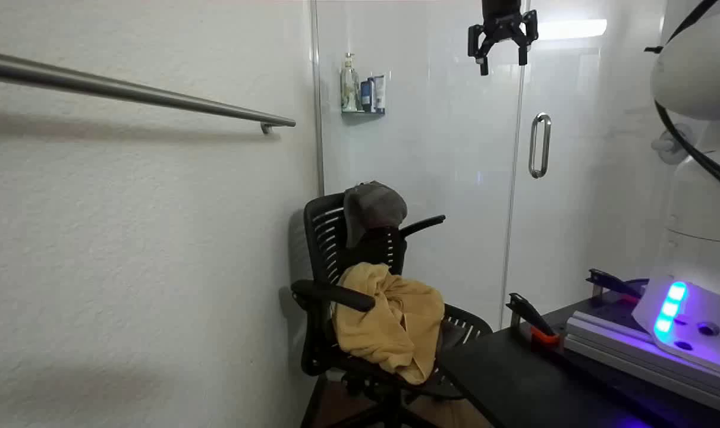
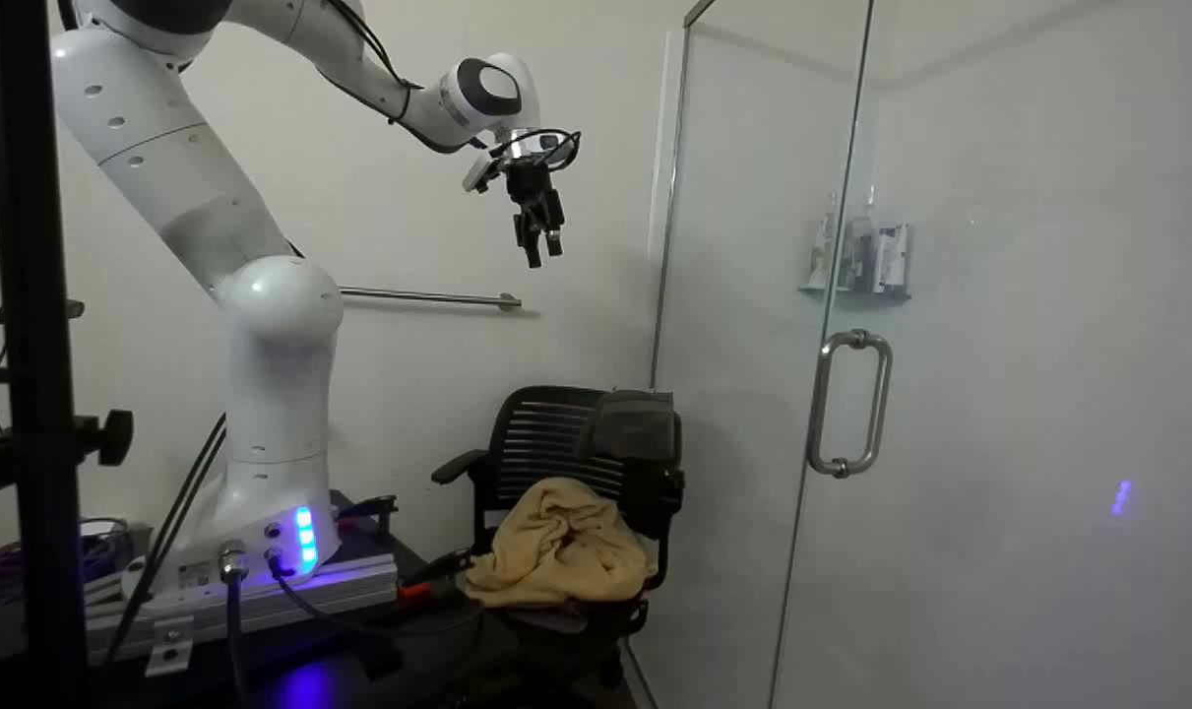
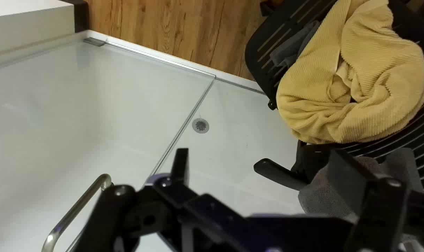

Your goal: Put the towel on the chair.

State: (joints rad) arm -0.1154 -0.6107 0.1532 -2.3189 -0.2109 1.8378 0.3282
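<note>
Towel (image 1: pixel 389 324) lies heaped on the chair (image 1: pixel 330 292), low and left of the spread, empty gripper (image 1: pixel 503 63) in an exterior view, and should handle soft and limp, best pinched at a raised fold.

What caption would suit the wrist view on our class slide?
A yellow towel lies bunched on a black chair; the open end effector holds nothing.

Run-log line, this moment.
black two-finger tool: high, open, empty | crumpled yellow ribbed towel: lying on black slatted chair | placement: looks done
</note>
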